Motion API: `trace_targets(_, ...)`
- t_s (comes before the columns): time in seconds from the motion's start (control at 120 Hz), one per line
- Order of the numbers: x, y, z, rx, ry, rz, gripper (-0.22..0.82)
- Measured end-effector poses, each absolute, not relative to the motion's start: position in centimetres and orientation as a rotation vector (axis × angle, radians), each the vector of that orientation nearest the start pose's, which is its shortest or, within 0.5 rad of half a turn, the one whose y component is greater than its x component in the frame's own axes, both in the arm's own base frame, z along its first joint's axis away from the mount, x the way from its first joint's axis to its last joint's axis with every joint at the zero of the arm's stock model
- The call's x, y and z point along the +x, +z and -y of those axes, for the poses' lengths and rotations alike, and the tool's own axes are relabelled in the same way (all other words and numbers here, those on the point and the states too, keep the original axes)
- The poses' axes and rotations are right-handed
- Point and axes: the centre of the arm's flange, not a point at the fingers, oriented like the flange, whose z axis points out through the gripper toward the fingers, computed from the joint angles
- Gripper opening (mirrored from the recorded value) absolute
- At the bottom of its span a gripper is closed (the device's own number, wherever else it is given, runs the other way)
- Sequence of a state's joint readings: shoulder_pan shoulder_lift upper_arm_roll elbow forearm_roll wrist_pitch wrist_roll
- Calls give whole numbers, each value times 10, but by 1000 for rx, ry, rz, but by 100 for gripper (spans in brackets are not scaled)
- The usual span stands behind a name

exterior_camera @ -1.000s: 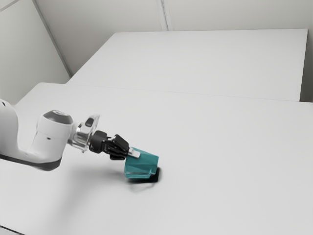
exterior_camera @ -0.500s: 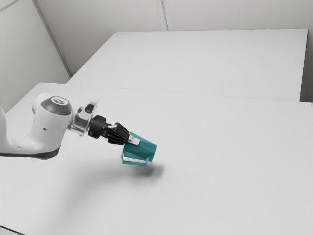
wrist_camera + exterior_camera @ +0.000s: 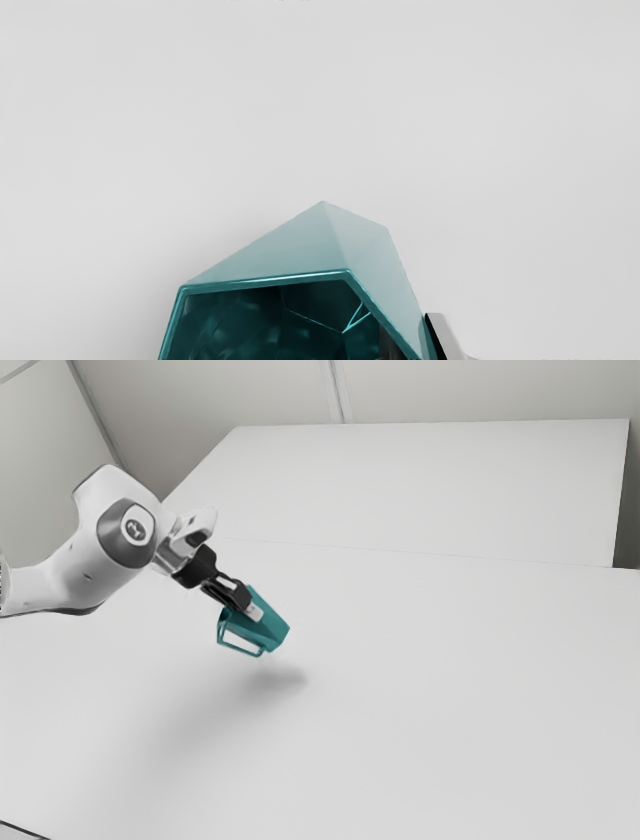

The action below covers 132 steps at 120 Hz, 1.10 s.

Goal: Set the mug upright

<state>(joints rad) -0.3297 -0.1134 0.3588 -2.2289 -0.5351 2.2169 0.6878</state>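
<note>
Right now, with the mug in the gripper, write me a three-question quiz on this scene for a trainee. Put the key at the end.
1. Multiple choice. Relative to the table, the teal mug is:
a) standing upright on it
b) held tilted above it by the gripper
c) lying on its side on it

2. True or false: the mug's open mouth faces away from the gripper.

3. Fill in the blank: the part of the mug nearest the exterior view's lower left corner is its ____.

Key: 1: b; 2: false; 3: handle.

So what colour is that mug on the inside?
The inside of the mug is dark teal, with a brighter teal rim; the wrist view shows it best.
</note>
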Motion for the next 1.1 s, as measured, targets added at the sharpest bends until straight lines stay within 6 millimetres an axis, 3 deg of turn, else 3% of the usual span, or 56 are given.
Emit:
trace_targets(0.325,532,425,16,-3268,-265,-659,-16)
trace_targets(0.467,531,424,12,-3232,-200,-613,-16)
trace_targets(0.667,551,431,3,-3175,-184,-533,-15)
trace_targets(0.85,579,423,-3,-3158,-170,-451,-15)
trace_targets(1.1,596,419,0,-3146,-178,-393,-15)
